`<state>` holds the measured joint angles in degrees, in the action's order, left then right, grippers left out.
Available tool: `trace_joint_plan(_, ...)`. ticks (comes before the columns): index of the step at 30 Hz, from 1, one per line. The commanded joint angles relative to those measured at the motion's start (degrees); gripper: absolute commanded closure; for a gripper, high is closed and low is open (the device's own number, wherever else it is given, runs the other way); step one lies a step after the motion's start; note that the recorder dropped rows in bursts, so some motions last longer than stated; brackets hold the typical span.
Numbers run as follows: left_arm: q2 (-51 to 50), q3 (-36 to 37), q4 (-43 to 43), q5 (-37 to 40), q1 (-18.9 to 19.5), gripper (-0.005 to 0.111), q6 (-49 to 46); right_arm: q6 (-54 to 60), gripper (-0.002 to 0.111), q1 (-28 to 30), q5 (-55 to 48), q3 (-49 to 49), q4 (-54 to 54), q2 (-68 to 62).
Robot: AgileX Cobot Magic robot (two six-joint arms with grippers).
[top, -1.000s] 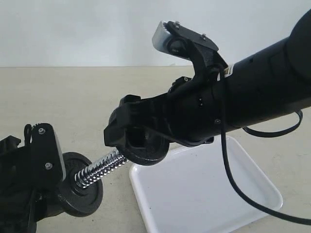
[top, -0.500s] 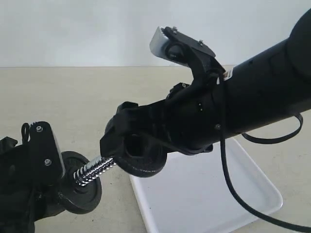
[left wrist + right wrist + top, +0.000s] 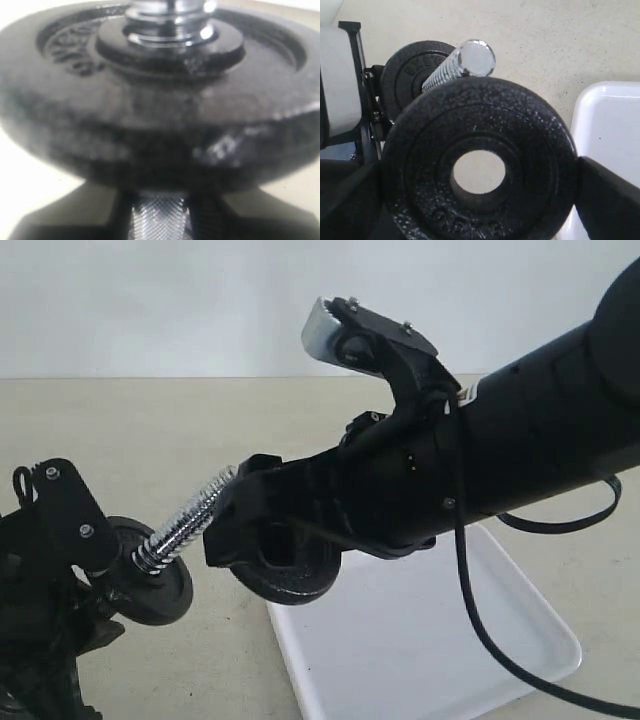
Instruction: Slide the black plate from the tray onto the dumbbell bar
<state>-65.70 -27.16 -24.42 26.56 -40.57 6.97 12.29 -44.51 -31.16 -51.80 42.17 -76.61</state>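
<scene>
My right gripper (image 3: 262, 540) is shut on the black plate (image 3: 292, 578), holding it upright by its rim above the table, left of the white tray (image 3: 430, 640). In the right wrist view the plate (image 3: 420, 150) has an empty centre hole with bare table showing through it. The chrome dumbbell bar (image 3: 186, 520) slants up to the right; its flat tip (image 3: 476, 57) sits just past the plate's rim, outside the hole. My left gripper (image 3: 160, 222) is shut on the bar's knurled middle, behind a second black plate (image 3: 150, 110) that sits on the bar.
The second plate (image 3: 152, 590) rides low on the bar near the left arm. The tray (image 3: 612, 145) holds nothing that I can see. A black cable (image 3: 480, 630) hangs from the right arm over the tray. Beige tabletop lies all around.
The left arm has tilted the bar upward, so its threaded end swung from the held plate's face to above its rim. The right gripper with the plate has barely moved.
</scene>
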Motion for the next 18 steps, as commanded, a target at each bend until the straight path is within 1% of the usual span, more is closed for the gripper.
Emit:
trace_joint_plan(1,1.91,-2.25,-6.47,-36.64,-0.17,0.102,2.38,1.76,0.108,-0.04,4.72,-0.46,1.24,0.56)
trace_joint_plan(3,1.91,-1.84,-6.47,-36.96,-0.17,0.102,2.43,2.02,0.108,-0.04,4.72,-1.61,0.74,0.56)
trace_joint_plan(6,1.91,-0.89,-6.84,-40.54,-0.17,0.102,2.70,2.25,0.108,-0.04,3.09,-4.40,0.48,0.56)
trace_joint_plan(9,1.91,-0.54,-11.49,-41.87,-0.17,0.102,6.31,2.25,0.108,0.87,0.28,-7.40,0.38,0.56)
trace_joint_plan(13,1.91,-0.51,-19.20,-43.18,-0.17,0.102,12.66,1.76,0.108,5.16,-6.40,-10.62,0.65,0.56)
trace_joint_plan(18,2.04,-0.51,-20.65,-48.61,-0.17,0.102,13.43,2.42,0.108,10.81,-12.41,-10.95,0.79,0.56)
